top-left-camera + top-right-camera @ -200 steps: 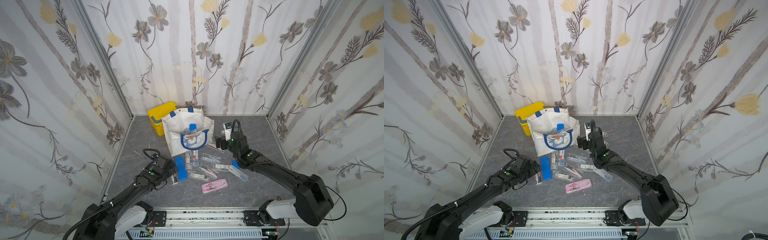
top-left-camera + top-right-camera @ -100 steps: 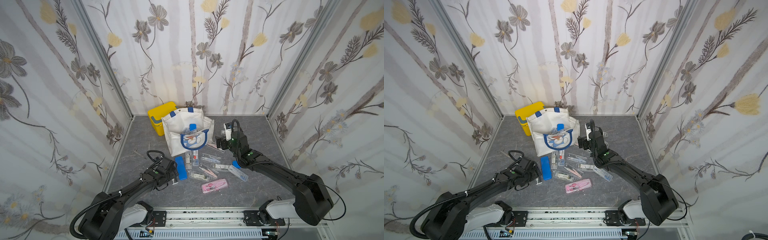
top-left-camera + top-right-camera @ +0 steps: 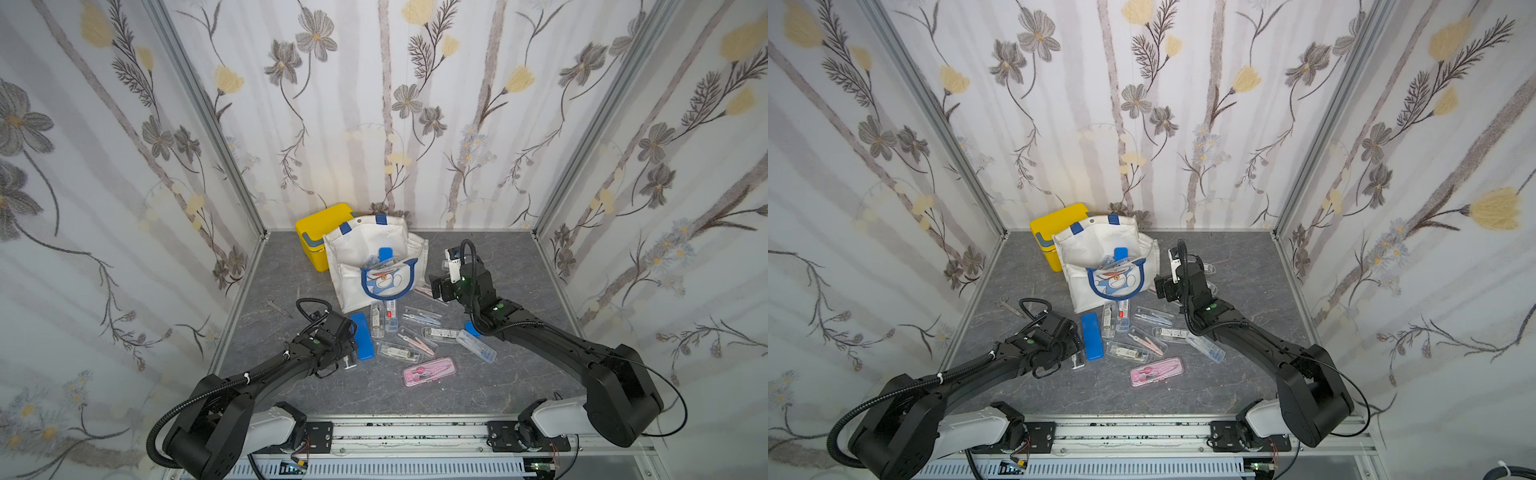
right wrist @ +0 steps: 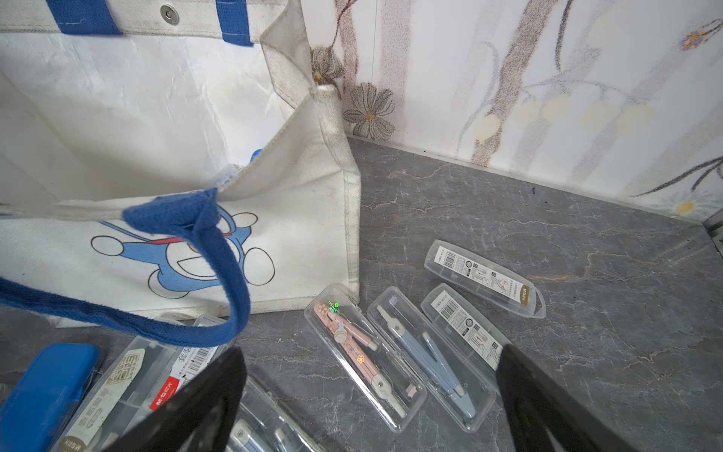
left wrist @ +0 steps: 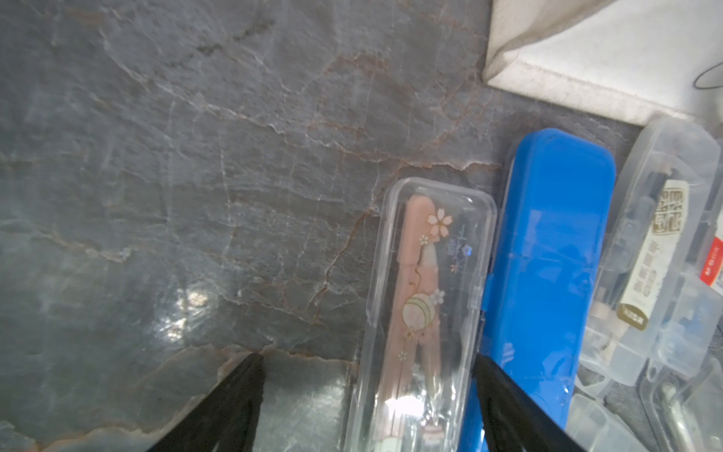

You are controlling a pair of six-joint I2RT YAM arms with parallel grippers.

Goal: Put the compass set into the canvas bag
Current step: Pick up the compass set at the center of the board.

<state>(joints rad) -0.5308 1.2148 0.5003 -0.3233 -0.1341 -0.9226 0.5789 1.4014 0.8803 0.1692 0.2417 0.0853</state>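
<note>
One pink flat case [image 3: 429,371] of drawing tools lies nearest the robot's base on the grey, stone-patterned worktop [image 3: 540,270]. A little farther in, on the left arm's side, the left gripper [image 5: 365,364] is down low over the compass set [image 5: 426,305]. This is a clear case with a pink flowered compass inside, lying flat on the worktop. Its fingers [image 5: 238,395] stand apart on either side of the case's near end. One sits right at the case's edge, in the seam against a blue case [image 5: 547,266] that lies alongside and touches it. The other is off the case, over bare worktop, so nothing is pinched yet.

Beyond, more clear cases [image 3: 422,314] lie loose in a cluster between the two arms, some with labels up. Small scissors [image 3: 275,305] lie apart from them, toward the wall on the left arm's side.

The right gripper [image 4: 369,350] hovers over the cases just beside the bag, on the right arm's side. Its fingers [image 4: 547,399] are spread wide with nothing between them.

The canvas bag [image 3: 353,286] stands upright behind the cluster, mouth open and cat face toward the robot, with one blue handle flopped over the front. A second blue case [image 3: 385,253] and some clear ones poke up from it. I cannot tell whether they sit in the pocket or the main compartment. A yellow box [image 3: 316,232] stands just behind the bag, near the back wall.
</note>
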